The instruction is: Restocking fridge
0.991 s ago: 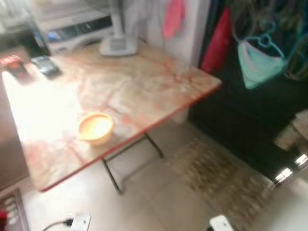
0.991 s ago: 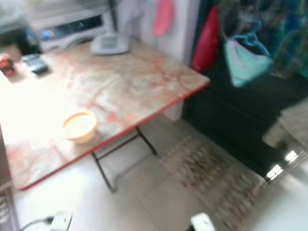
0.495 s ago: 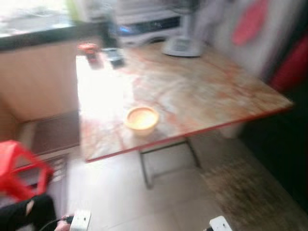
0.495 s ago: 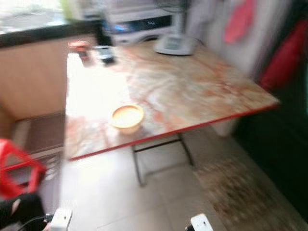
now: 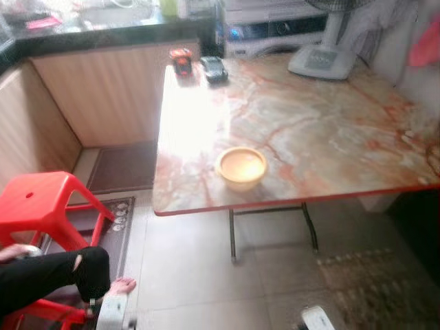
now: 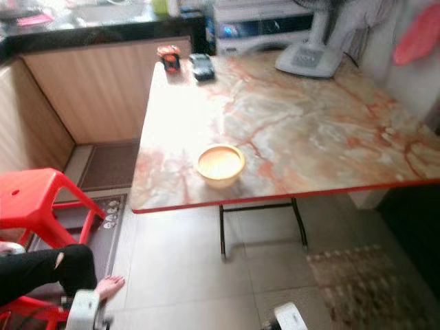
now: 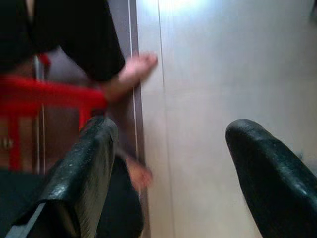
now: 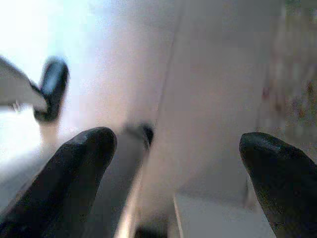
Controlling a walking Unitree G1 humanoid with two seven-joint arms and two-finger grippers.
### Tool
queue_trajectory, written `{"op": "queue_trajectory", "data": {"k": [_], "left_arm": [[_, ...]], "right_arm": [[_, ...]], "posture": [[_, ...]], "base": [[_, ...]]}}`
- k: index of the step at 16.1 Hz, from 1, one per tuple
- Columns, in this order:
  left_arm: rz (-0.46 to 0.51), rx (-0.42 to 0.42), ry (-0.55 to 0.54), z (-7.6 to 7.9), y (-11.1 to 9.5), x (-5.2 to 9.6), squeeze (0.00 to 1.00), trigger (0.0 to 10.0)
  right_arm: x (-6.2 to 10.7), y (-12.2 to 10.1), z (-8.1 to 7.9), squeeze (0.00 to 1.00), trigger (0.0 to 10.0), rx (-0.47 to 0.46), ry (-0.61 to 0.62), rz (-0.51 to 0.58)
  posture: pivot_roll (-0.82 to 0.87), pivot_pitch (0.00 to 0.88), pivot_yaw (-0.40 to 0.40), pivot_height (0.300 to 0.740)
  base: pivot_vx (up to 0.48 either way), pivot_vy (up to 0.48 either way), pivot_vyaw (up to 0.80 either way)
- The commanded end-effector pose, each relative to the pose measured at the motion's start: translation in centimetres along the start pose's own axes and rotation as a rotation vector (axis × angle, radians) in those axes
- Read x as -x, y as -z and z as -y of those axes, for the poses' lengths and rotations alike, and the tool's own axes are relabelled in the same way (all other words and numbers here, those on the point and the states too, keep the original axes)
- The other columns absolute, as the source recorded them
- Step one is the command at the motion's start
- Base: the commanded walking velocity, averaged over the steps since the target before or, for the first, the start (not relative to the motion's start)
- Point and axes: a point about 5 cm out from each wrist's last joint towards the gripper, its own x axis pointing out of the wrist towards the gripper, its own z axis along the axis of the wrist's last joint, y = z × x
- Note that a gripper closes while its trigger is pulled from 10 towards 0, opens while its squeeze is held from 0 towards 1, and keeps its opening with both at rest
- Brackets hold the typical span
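Walking phase, no fridge in sight; keep turning slowly, avoid person's bare foot (image 7: 132, 74) just beyond left gripper (image 7: 166, 173).
Left gripper, right gripper (image 8: 178, 168): both spread wide, holding nothing, above smooth pale tile floor (image 5: 192, 275).
Ahead: red plastic stool (image 5: 41, 206), glossy marble-pattern folding table (image 5: 330, 130), round yellow bowl (image 5: 241, 167).

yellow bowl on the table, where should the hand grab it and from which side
Probably by the rim of the yellow bowl, coming down from above. It stands upright and open-mouthed near the marble table's front edge, with nothing touching it, so one finger could go inside and one outside the near wall.
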Motion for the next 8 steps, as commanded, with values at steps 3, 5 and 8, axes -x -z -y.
{"op": "queue_trajectory", "data": {"k": [3,5,8], "left_arm": [[0.437,0.063,-0.086,-0.6,-8.5,-0.5,0.00,10.0],[0.594,0.063,-0.198,-1.4,-10.6,0.3,0.00,10.0],[0.849,0.115,-0.228,-1.9,-14.2,2.1,0.00,10.0]], "right_arm": [[0.0,0.1,-0.1,0.00,10.0,-0.003,-0.006,-0.004],[0.0,0.1,-0.1,0.00,10.0,-0.012,-0.007,0.000],[0.0,0.1,0.1,0.00,10.0,-0.004,-0.007,-0.001]], "posture": [[-0.08,0.000,0.049,0.740],[-0.08,0.000,0.046,0.740],[-0.06,0.000,0.032,0.740]], "base": [[0.000,0.000,0.00],[0.000,0.000,0.00],[0.000,0.000,0.00]]}}
